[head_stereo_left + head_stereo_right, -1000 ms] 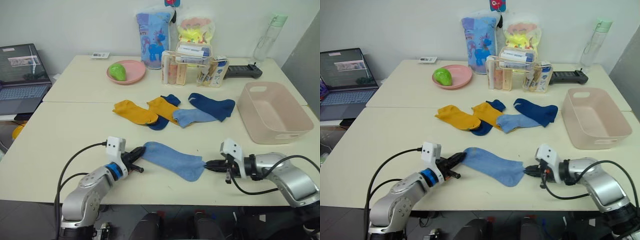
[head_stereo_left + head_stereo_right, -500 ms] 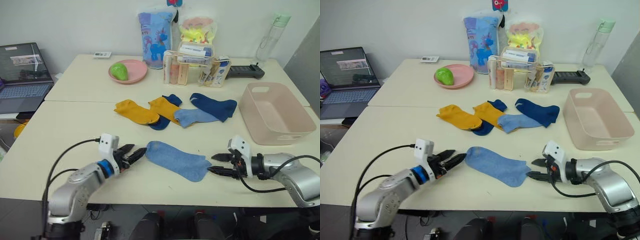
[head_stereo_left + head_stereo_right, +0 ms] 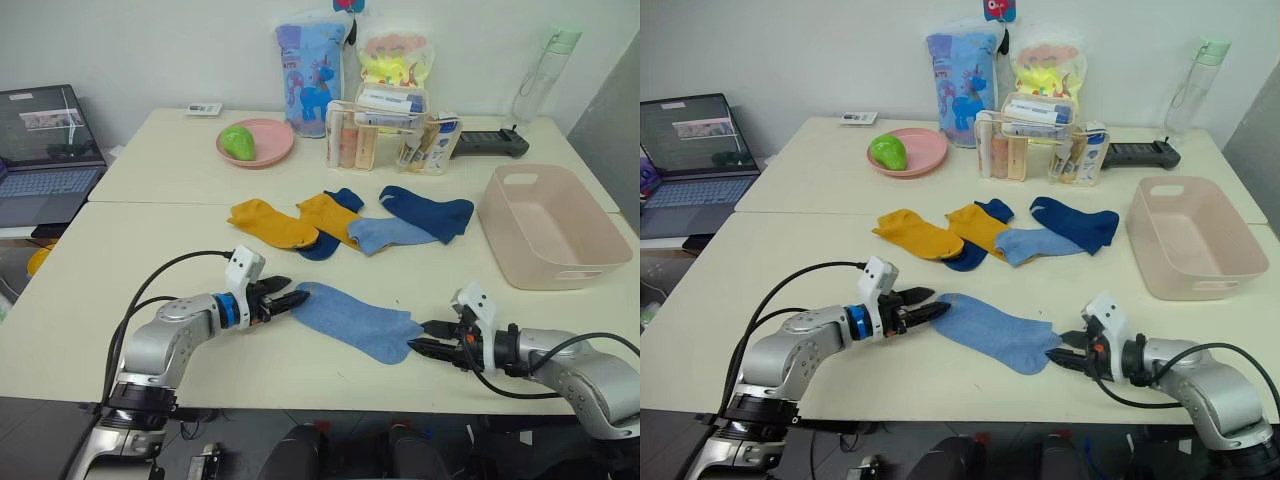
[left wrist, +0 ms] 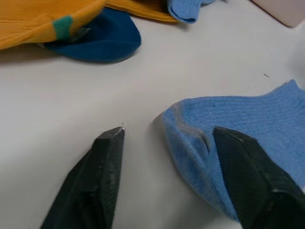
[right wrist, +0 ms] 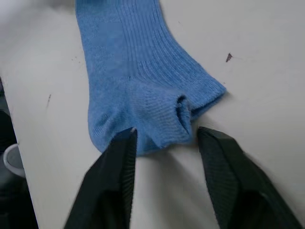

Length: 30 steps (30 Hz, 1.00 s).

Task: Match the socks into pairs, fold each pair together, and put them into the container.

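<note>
On pale table (image 3: 130, 260), near front edge: light blue sock (image 3: 355, 318) flat between left gripper (image 3: 287, 298) and right gripper (image 3: 428, 338), both spread, holding nothing. Behind, remaining socks (image 3: 340, 222); tub (image 3: 545, 225) far right; laptop (image 3: 45, 150) far left; white wall behind.

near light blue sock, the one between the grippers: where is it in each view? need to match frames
Left eye: near light blue sock, front centre of the table, between the left gripper and the right gripper.
Right eye: same spot.
Left wrist: one end.
Right wrist: other end.
Shared landmark: the sock itself, one end at each open gripper.
</note>
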Motion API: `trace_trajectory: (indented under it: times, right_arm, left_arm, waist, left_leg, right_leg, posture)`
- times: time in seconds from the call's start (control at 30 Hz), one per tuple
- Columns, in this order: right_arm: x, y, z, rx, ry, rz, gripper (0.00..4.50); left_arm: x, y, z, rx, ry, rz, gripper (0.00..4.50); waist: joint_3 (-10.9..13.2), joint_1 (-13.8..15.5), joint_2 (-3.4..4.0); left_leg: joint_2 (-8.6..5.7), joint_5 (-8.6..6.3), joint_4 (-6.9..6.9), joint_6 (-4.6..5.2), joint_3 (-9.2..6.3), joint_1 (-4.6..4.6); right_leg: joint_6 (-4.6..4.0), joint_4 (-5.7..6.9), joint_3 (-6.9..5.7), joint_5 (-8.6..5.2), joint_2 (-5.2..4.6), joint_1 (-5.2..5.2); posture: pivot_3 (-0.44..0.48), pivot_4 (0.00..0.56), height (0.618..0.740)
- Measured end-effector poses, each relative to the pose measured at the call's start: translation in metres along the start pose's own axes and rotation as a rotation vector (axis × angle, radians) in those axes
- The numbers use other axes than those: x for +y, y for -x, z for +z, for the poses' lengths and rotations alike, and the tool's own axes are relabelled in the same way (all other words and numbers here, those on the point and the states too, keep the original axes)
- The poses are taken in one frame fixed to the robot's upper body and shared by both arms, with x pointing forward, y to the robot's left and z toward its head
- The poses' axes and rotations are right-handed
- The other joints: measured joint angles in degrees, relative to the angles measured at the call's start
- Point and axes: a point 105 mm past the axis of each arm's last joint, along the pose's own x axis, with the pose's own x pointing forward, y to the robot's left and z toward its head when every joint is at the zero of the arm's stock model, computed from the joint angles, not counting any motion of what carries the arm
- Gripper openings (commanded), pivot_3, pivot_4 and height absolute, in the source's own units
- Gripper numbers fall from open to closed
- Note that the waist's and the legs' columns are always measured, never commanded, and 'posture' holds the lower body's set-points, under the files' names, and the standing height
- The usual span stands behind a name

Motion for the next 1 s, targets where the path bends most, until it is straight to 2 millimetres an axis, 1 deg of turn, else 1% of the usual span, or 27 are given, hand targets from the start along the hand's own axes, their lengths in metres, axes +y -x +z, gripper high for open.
trace_trajectory:
  times: [0.07,0.1,0.2,0.3,0.37,0.47,0.57,0.73,0.83,0.9,1.0]
  right_arm:
    - [0.001,0.000,0.000,-0.003,-0.011,0.000,0.31]
    - [0.002,-0.001,0.000,-0.006,-0.019,0.004,0.00]
    - [0.003,0.000,0.002,-0.017,-0.034,0.010,0.00]
    - [0.001,0.001,0.002,-0.018,-0.032,0.005,0.00]
    - [-0.002,0.004,0.002,-0.006,-0.025,-0.008,0.00]
    - [-0.012,0.014,0.003,0.032,0.008,-0.045,0.00]
    - [-0.017,0.020,0.007,0.048,0.030,-0.052,0.00]
    - [-0.027,0.026,0.013,0.073,0.040,-0.060,0.00]
    - [-0.028,0.025,0.009,0.103,0.007,-0.048,0.00]
    - [-0.024,0.022,0.002,0.139,-0.041,-0.022,0.00]
    - [-0.020,0.021,-0.001,0.155,-0.083,0.002,0.00]
  left_arm:
    - [-0.001,0.000,-0.001,0.002,0.000,-0.007,1.38]
    - [-0.001,0.000,-0.001,0.002,0.000,-0.010,1.03]
    - [-0.002,0.000,-0.001,0.003,0.000,-0.017,0.03]
    - [-0.003,0.002,-0.003,0.004,0.011,-0.013,0.03]
    - [-0.008,0.007,-0.008,-0.002,0.036,-0.007,0.03]
    - [-0.022,0.013,-0.018,0.000,0.077,0.005,0.03]
    - [-0.034,0.014,-0.023,-0.030,0.136,0.031,0.03]
    - [-0.045,0.016,-0.018,-0.097,0.173,0.080,0.03]
    - [-0.048,0.018,-0.018,-0.116,0.178,0.105,0.03]
    - [-0.050,0.017,-0.023,-0.134,0.208,0.130,0.03]
    - [-0.052,0.018,-0.028,-0.140,0.228,0.157,0.03]
  waist:
    - [0.0,0.0,0.00]
    - [0.0,0.0,0.00]
    - [0.0,0.0,0.00]
    - [0.0,0.0,0.00]
    - [0.0,-0.2,0.00]
    - [0.0,-0.2,0.00]
    - [0.0,0.0,0.00]
    - [0.0,0.0,-0.01]
    - [0.0,0.0,0.00]
    - [0.0,0.0,-0.01]
    - [0.0,0.1,-0.01]
  left_leg:
    - [0.00,0.00,0.00,0.00,0.00,0.00]
    - [0.00,0.00,0.00,0.00,0.00,0.00]
    - [0.00,0.00,0.00,0.01,0.00,0.00]
    - [0.00,0.00,0.00,0.01,0.00,0.00]
    - [0.00,0.00,0.00,0.01,0.00,0.00]
    - [0.00,0.00,0.01,0.01,0.00,0.00]
    - [0.00,0.00,0.01,0.01,0.00,0.00]
    - [0.01,0.00,0.01,0.02,0.02,-0.01]
    - [0.02,0.00,0.00,0.01,0.04,-0.01]
    - [0.02,0.00,0.01,0.02,0.04,-0.02]
    - [0.02,-0.01,0.01,0.02,0.05,-0.02]
  right_leg:
    - [0.00,0.00,0.00,0.00,0.00,0.00]
    - [0.00,0.01,0.00,0.00,0.00,0.00]
    - [0.00,0.01,0.00,0.00,0.00,0.01]
    - [0.00,0.01,0.00,0.00,0.00,0.00]
    - [0.00,0.00,0.02,0.00,0.00,-0.01]
    - [0.00,0.00,0.02,0.00,0.00,0.01]
    - [0.00,0.01,0.00,0.00,0.00,0.03]
    - [0.00,0.00,0.00,0.00,0.00,0.02]
    - [0.00,0.00,-0.01,0.00,-0.01,0.03]
    - [0.00,-0.01,-0.01,0.00,-0.01,0.03]
    - [0.00,-0.01,-0.01,0.00,-0.01,0.03]
  posture:
    - [0.000,0.150,0.740]
    - [0.000,0.150,0.740]
    - [0.000,0.150,0.740]
    - [0.000,0.150,0.740]
    - [0.000,0.150,0.740]
    - [0.000,0.150,0.740]
    - [0.000,0.150,0.740]
    - [0.000,0.150,0.740]
    - [0.000,0.150,0.740]
    - [0.000,0.150,0.740]
    - [0.000,0.150,0.740]
